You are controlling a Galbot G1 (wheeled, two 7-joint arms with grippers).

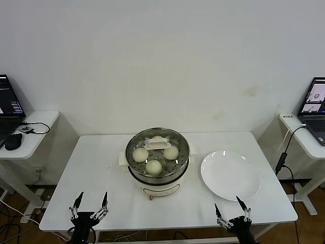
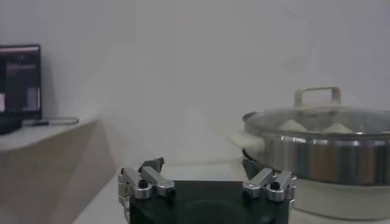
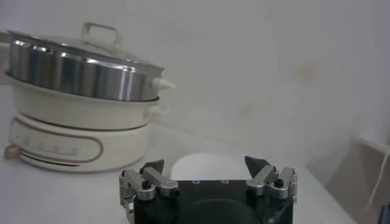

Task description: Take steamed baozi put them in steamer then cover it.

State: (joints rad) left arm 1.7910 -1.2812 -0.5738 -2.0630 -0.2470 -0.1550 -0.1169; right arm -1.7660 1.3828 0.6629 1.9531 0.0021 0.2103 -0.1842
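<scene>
— Head view: where are the baozi [image 1: 154,166]?
— Inside the steamer [image 1: 157,175] mid-table, under the cover [image 1: 158,144].
— Grippers?
— Left gripper [image 1: 90,202] and right gripper [image 1: 231,208] hover at the near edge, both spread wide, empty.

- The left claw [image 1: 91,202] sits low at the near left edge of the head view, fingers pointing up and away from the robot, spread wide apart, with nothing between them.
- In the left wrist view the same claw [image 2: 203,165] shows both dark fingertips [image 2: 153,164] parted above its black body.
- The right claw [image 1: 230,208] sits low at the near right edge, likewise upright, spread and empty.
- In the right wrist view that claw [image 3: 204,164] shows its fingertips [image 3: 256,163] well apart.
</scene>
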